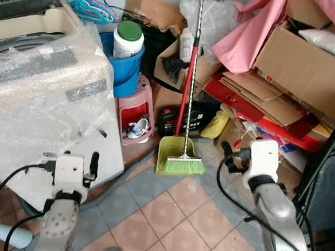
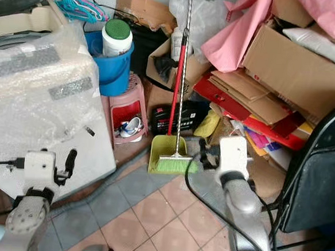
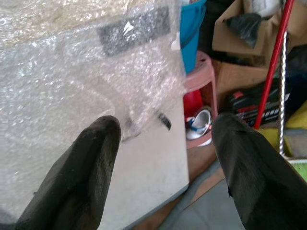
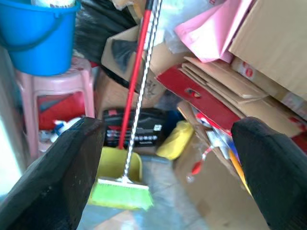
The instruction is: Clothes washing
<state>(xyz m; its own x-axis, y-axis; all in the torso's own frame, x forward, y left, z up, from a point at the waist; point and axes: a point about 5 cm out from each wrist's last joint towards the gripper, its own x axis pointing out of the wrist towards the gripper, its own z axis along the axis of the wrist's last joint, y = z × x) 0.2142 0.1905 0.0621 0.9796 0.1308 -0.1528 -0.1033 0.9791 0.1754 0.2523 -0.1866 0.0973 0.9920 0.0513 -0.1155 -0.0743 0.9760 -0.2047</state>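
The washing machine [image 1: 42, 111], wrapped in bubble wrap, stands on the left. The left gripper [image 3: 165, 158] hangs beside its front corner, fingers spread wide and holding nothing. A blue bucket [image 1: 124, 68] sits on a pink stool [image 1: 135, 109]. The right gripper [image 4: 168, 167] is wide open too, facing the broom [image 1: 181, 161]. Turning left toward the machine seems the best move.

left arm [image 1: 57, 221]: silver forearm, white boxy wrist block
right arm [image 1: 273, 210]: silver forearm, black collar under white wrist block
cables: black, looping off both wrists
left gripper [image 3: 165, 143]: two long black fingers, matte
right gripper [image 4: 168, 158]: same black pair
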